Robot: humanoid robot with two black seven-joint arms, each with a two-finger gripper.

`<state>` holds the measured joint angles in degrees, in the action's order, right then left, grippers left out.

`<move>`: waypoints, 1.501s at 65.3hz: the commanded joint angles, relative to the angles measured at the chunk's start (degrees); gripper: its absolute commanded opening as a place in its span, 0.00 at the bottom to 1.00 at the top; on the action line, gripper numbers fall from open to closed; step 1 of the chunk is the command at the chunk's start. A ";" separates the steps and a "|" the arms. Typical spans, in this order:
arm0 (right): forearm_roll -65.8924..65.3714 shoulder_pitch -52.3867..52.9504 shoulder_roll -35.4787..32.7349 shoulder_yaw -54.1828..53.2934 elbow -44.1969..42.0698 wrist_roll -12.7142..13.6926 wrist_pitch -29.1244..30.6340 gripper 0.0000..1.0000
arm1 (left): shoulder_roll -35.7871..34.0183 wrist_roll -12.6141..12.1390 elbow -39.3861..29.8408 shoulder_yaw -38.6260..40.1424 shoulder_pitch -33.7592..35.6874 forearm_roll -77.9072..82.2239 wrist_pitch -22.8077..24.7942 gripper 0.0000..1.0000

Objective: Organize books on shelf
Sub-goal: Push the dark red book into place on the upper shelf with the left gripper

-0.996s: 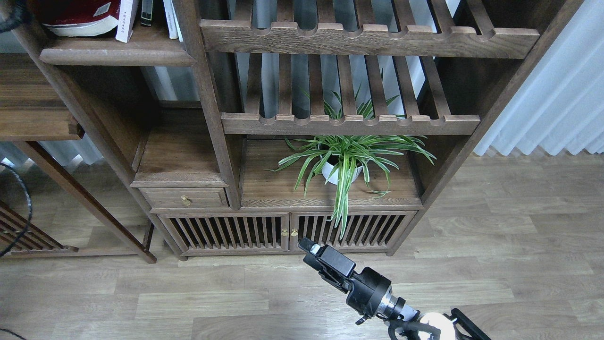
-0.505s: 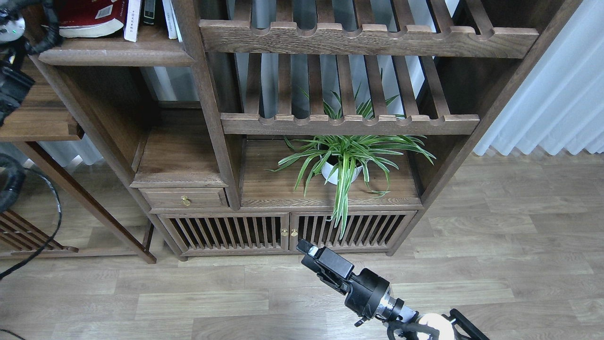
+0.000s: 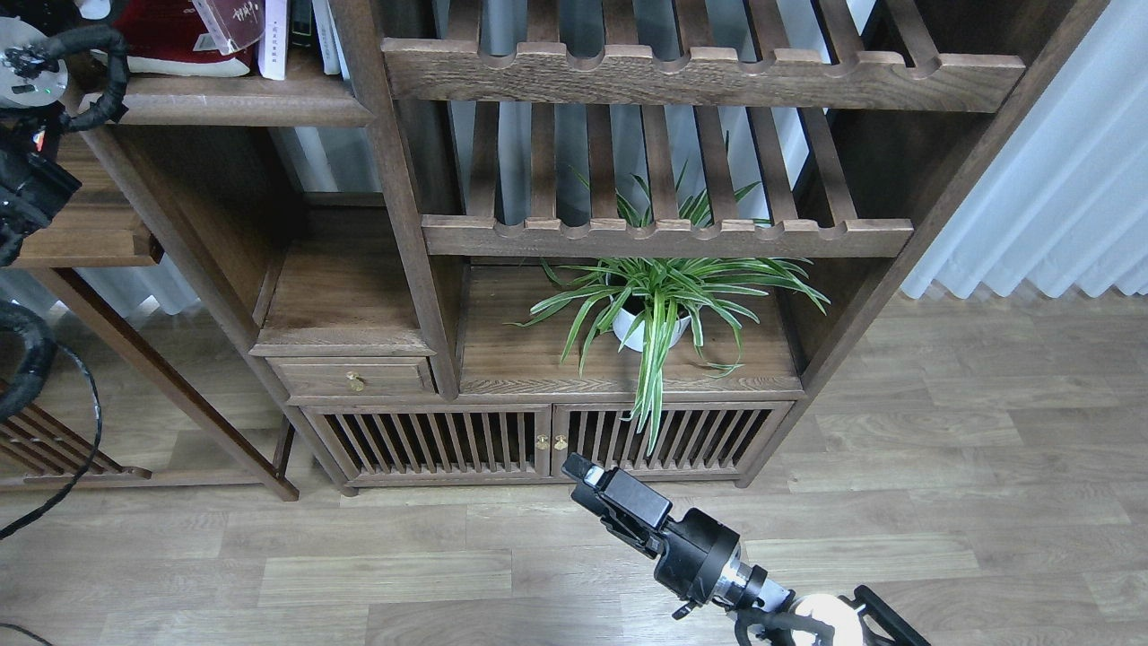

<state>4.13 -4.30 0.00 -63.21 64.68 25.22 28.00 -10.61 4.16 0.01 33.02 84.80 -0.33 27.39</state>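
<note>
Looking down from the head view, I see the books at the top left corner, on the shelf (image 3: 242, 106) of the big wooden bookcase. A dark maroon book (image 3: 184, 40) lies flat there with its page edges facing me; a tilted cover with white characters (image 3: 235, 20) leans against it, and a pale book (image 3: 272, 40) stands upright just beside that. More thin spines stand to its right, against the bookcase post, too cropped for me to tell apart.

My left arm (image 3: 36, 170) comes in along the left edge, with cables and a round grey joint near the shelf's left end. Its hand is cut off by the picture edge, so it is out of sight.

My right hand (image 3: 581, 470) hangs low over the wood floor (image 3: 942, 502), just in front of the slatted cabinet doors (image 3: 547, 440), well apart from the books. It points away from me and looks dark and end-on, so I cannot tell whether it is released or clenched; nothing shows in it.

A potted plant (image 3: 659, 305) stands on the cabinet's top surface (image 3: 525, 359), under two slatted racks (image 3: 664, 235). A small drawer (image 3: 354, 377) sits left of it.
</note>
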 commanded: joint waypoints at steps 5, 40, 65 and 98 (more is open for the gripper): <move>0.00 -0.09 0.00 -0.16 0.01 0.00 0.00 0.99 | 1.29 2.08 1.75 0.64 0.28 -0.29 -2.25 0.83; 0.00 -0.09 0.00 -0.25 0.01 0.00 0.00 0.99 | -3.19 14.03 -4.57 3.36 -0.42 -0.64 0.61 1.00; 0.09 -0.09 0.00 -0.60 -0.08 0.00 0.00 0.99 | -6.79 14.03 -20.47 13.46 -12.28 -0.99 0.61 1.00; 0.17 -0.18 0.00 -0.78 -0.08 -0.08 0.00 0.99 | -8.29 13.60 -29.36 17.34 -21.43 -0.99 0.61 1.00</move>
<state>4.30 -4.48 0.00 -63.99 64.60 25.17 28.00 -18.52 18.00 -28.95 50.33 64.54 -1.32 28.00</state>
